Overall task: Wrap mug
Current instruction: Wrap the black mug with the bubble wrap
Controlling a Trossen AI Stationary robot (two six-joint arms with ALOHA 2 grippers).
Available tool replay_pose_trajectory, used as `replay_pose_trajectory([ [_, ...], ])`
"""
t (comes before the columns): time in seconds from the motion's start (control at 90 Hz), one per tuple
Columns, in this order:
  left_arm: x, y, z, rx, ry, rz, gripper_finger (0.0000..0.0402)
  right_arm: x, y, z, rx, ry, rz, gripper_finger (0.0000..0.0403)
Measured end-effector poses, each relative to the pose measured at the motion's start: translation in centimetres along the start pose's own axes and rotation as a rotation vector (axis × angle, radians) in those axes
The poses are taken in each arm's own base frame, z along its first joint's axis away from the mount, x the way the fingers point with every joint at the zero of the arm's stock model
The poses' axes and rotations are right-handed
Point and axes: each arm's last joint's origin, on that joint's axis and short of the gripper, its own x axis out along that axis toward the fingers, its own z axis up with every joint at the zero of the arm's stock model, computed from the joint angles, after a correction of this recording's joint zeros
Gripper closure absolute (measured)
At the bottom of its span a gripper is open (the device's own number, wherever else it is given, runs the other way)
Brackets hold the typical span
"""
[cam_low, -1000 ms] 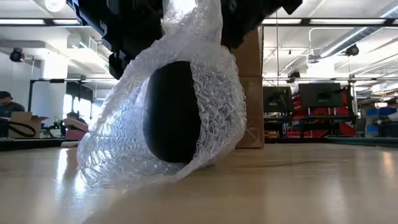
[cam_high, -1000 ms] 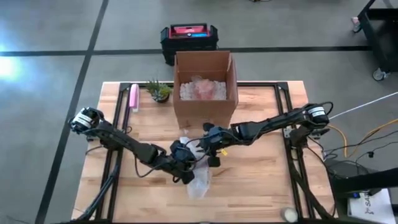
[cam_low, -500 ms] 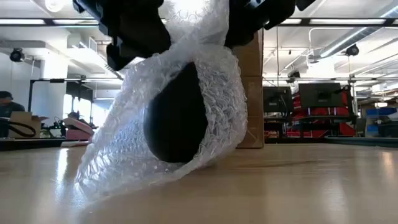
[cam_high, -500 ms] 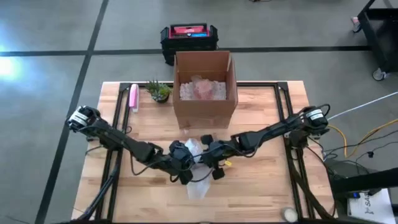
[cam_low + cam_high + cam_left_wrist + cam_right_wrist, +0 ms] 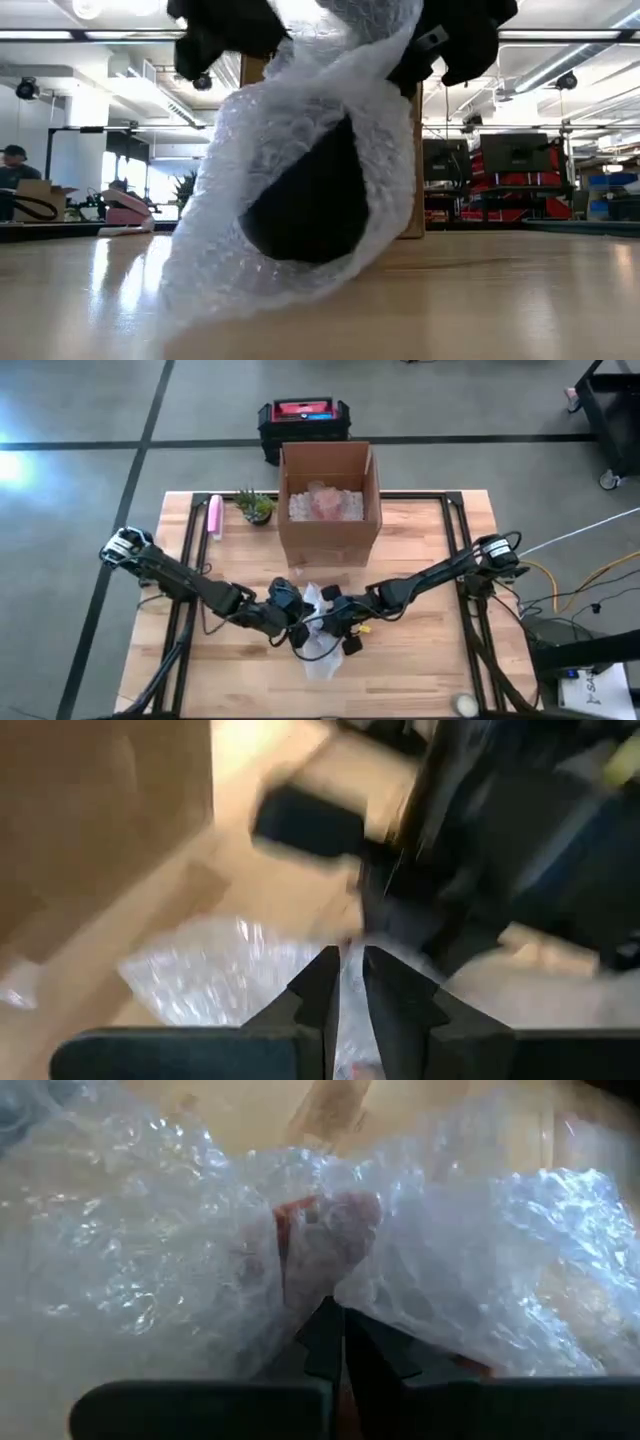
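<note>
Wrapping is under way at the middle of the wooden table (image 5: pixel 420 660), in front of the open cardboard box (image 5: pixel 330 510). The dark mug (image 5: pixel 310 205) sits tilted inside a clear bubble-wrap sheet (image 5: pixel 300 150). The left gripper (image 5: pixel 292 622) and right gripper (image 5: pixel 338 622) each pinch the sheet, fingers nearly closed. Judged next: fold the loose edge over the exposed mug side without losing grip.
</note>
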Motion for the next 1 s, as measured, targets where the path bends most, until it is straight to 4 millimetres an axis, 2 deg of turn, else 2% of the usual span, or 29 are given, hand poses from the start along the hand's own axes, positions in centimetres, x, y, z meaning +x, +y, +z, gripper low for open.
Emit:
replay_pose_trajectory([
  [0.211, 3.0, -0.2, -2.6, 0.001, 0.097, 0.019, 0.0365, -1.0, -0.5, 0.8, 0.015, 0.024, -0.006, 0.0402],
  [0.478, 3.3, -0.3, -2.8, 0.023, 0.100, 0.021, 0.0365, -4.3, -1.1, 3.7, -0.012, 0.149, -0.004, 0.0400],
  [0.622, 3.2, -0.2, -2.8, 0.027, 0.093, 0.027, 0.0365, -5.4, -0.2, 4.6, -0.027, 0.118, 0.061, 0.0401],
  [0.689, 3.2, -0.2, -2.8, 0.026, 0.095, 0.026, 0.0365, -5.1, 0.3, 4.7, -0.031, 0.082, 0.113, 0.0401],
  [0.778, 3.1, -0.2, -2.7, 0.023, 0.093, 0.019, 0.0365, -3.6, 0.4, 4.4, -0.031, 0.055, 0.105, 0.0400],
  [0.889, 3.0, -0.3, -2.6, 0.018, 0.090, 0.010, 0.0365, -1.3, -0.3, 3.2, -0.026, 0.085, 0.044, 0.0400],
  [1.0, 2.8, -0.3, -2.4, 0.021, 0.090, 0.007, 0.0365, 0.1, -1.0, 2.3, -0.013, 0.115, 0.031, 0.0400],
])
